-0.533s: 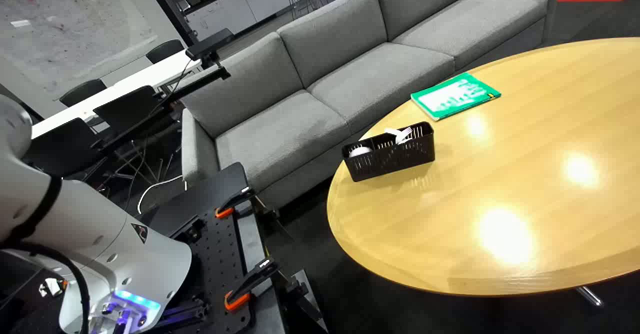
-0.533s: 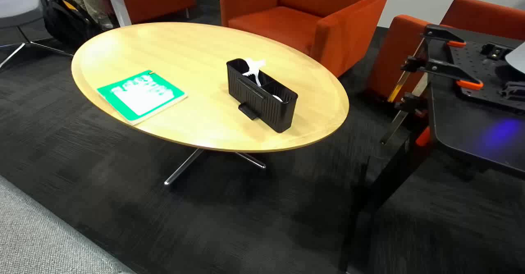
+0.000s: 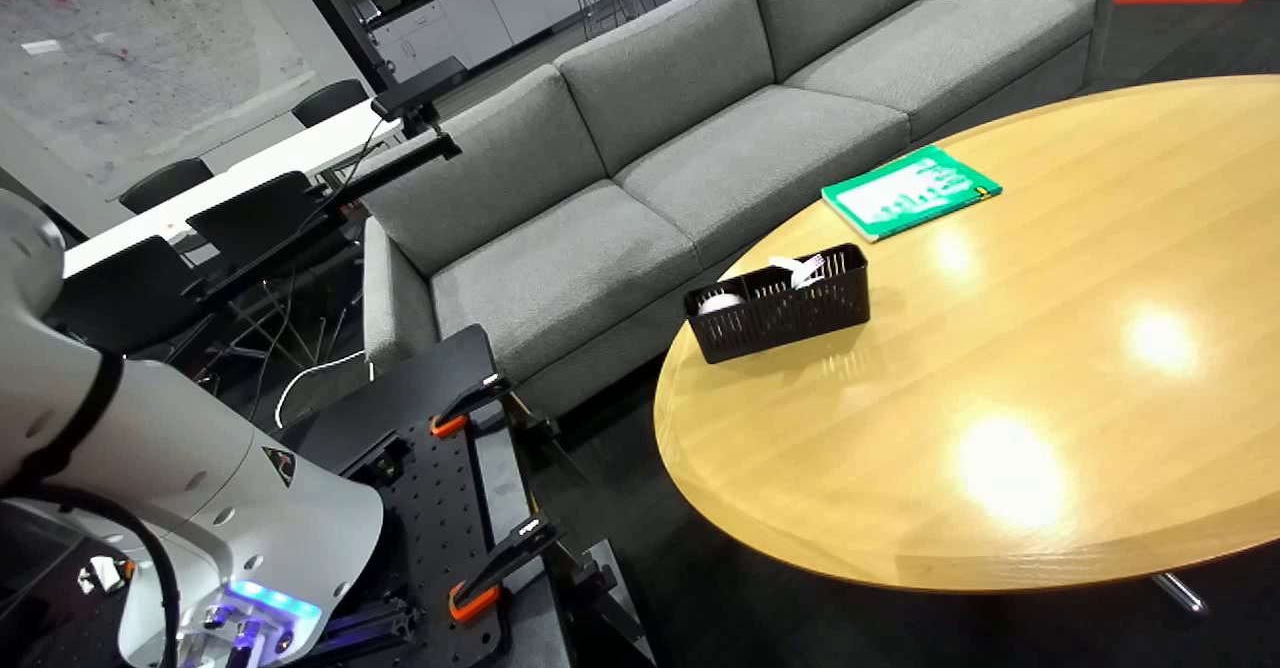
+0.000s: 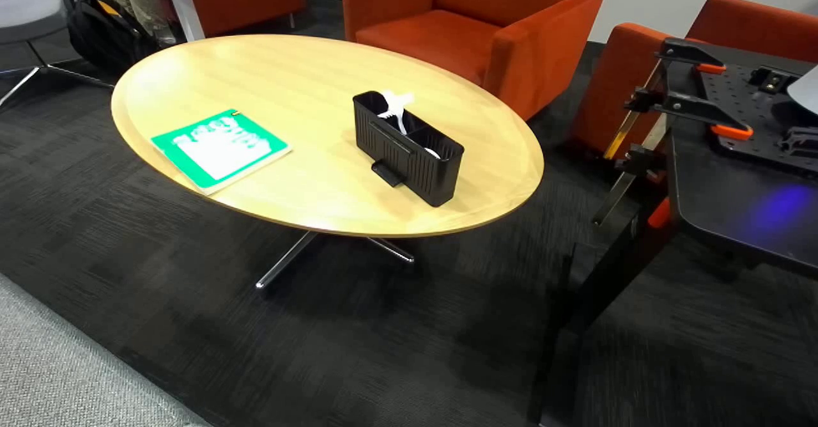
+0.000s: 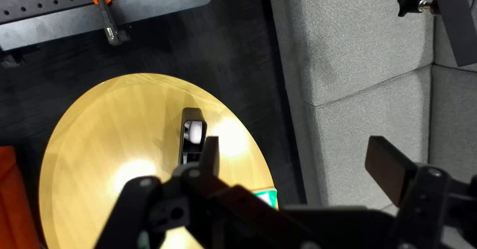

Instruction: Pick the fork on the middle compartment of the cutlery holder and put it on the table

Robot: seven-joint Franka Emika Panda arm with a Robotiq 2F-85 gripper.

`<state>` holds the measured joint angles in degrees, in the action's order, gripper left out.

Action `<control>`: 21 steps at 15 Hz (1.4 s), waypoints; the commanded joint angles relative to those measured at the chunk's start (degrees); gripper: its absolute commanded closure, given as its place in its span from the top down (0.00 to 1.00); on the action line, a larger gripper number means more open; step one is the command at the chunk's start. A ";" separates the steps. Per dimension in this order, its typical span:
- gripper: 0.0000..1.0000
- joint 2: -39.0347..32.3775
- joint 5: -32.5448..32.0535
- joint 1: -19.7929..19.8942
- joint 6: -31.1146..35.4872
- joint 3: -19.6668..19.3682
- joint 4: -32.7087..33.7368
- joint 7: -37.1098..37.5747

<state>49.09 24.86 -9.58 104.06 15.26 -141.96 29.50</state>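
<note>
**Claw (image 5: pixel 292 154) spread and unladen; fork (image 4: pixel 399 112) not yet removed from box (image 5: pixel 192 113)**

The claw's fingers (image 5: pixel 211 154) are found well apart, with nothing gripped between them. Well below the claw lies the table (image 5: pixel 111 129), on which the box is sited outside the gap, partly hidden by one finger in the wrist view. In both exterior views the fork is seen poking from the box, apparently out of the middle section (image 4: pixel 414 123), bunched with other pale cutlery (image 3: pixel 787 264). If descent is made without sideways correction, the box may be struck or tipped by that finger. Through such crowding, a second piece may be lifted too.
</note>
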 commanded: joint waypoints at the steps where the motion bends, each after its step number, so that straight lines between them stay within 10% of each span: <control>1: 1.00 -4.24 0.69 4.79 3.97 2.88 0.70 4.73; 11: 1.00 -32.80 -10.33 12.38 31.79 7.03 1.43 29.76; 21: 1.00 -59.38 -32.03 4.75 36.90 -3.10 12.80 62.95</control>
<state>-4.56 -5.08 -0.87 139.51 15.67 -134.01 86.49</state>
